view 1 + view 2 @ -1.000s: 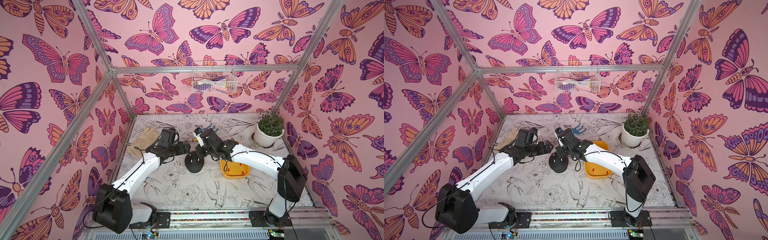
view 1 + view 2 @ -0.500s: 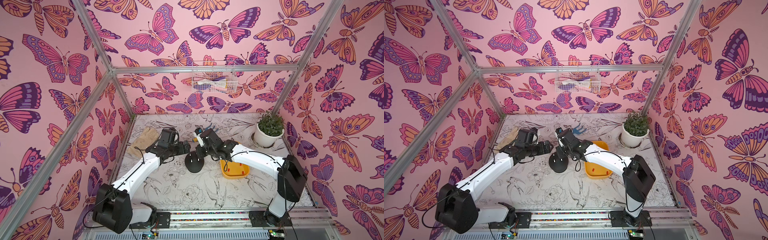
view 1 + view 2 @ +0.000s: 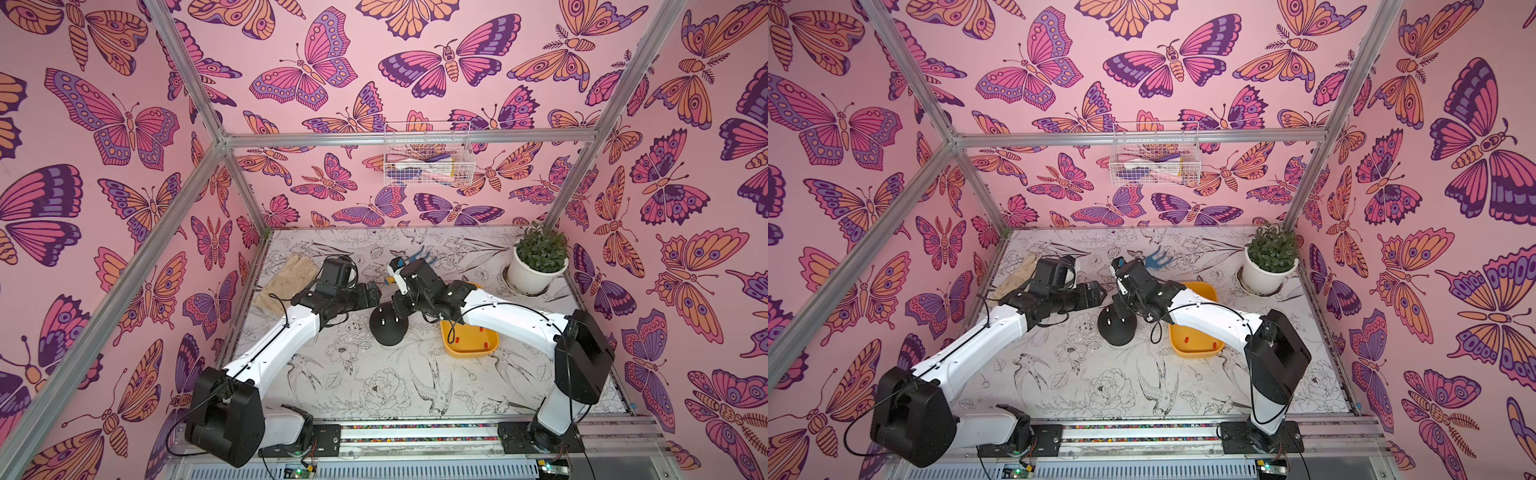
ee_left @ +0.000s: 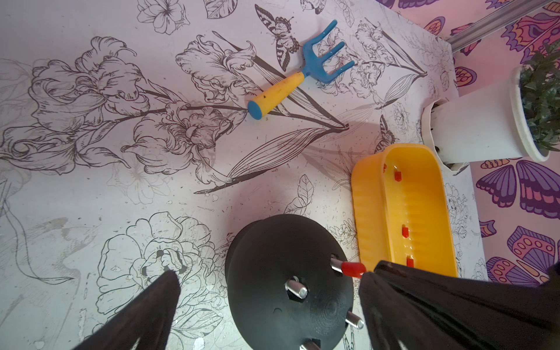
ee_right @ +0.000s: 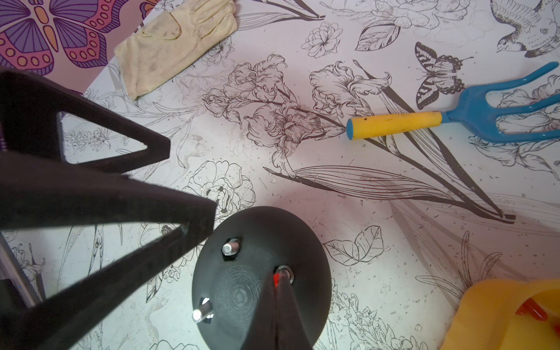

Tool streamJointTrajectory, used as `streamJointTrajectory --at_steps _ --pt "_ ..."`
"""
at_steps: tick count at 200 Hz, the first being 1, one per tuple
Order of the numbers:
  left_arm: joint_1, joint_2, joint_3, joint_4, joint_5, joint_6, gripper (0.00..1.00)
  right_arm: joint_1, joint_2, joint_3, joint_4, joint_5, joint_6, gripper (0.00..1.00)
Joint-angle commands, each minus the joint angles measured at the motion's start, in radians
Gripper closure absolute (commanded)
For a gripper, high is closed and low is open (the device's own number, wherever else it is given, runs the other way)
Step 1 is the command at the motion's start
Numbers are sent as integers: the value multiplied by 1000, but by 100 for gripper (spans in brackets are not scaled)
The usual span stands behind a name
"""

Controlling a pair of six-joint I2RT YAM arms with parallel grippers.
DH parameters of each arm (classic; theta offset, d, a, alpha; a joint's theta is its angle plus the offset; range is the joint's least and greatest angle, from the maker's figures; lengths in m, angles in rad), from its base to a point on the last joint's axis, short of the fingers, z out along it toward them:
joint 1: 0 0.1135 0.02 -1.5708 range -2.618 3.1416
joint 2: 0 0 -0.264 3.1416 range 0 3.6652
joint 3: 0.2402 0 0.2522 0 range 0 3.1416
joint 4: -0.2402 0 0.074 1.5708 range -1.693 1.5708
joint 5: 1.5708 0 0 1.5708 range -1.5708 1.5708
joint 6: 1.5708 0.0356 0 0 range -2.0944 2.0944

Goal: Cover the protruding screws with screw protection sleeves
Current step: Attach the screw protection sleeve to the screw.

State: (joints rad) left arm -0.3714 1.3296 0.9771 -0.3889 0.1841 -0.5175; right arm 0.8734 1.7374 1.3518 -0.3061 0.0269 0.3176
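Observation:
The black dome (image 3: 388,328) (image 3: 1116,328) stands mid-table with silvery protruding screws (image 5: 231,247) sticking up from its top. My right gripper (image 5: 277,283) (image 3: 397,309) is shut on one red screw protection sleeve (image 4: 353,269) (image 5: 276,278). That sleeve sits partway over one screw, with bare thread (image 4: 335,263) showing below it. Three other screws (image 4: 298,291) (image 4: 355,321) are bare. My left gripper (image 4: 274,268) (image 3: 374,291) hangs open just beside the dome, holding nothing. More red sleeves (image 4: 405,231) (image 3: 457,340) lie in the yellow tray (image 3: 469,353) (image 4: 369,212) right of the dome.
A cream glove (image 3: 286,282) (image 5: 175,39) lies at the back left. A blue and yellow hand rake (image 4: 303,69) (image 5: 454,118) lies behind the dome. A white potted plant (image 3: 536,270) stands in the back right corner. A wire basket (image 3: 428,160) hangs on the back wall.

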Motion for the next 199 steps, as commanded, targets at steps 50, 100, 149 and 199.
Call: streamJointTrajectory --at_steps 50,100,149,199 --pt "9 -3 -12 19 7 -3 5 7 18 -7 -5 -13 17 100" --pt "9 -2 -12 19 8 -2 5 7 17 -11 -2 -13 20 100" --pt "9 -1 -12 19 8 -3 5 7 21 -11 -3 -13 20 100" --pt "9 0 -12 19 8 -3 5 7 24 -10 -4 -15 21 100"
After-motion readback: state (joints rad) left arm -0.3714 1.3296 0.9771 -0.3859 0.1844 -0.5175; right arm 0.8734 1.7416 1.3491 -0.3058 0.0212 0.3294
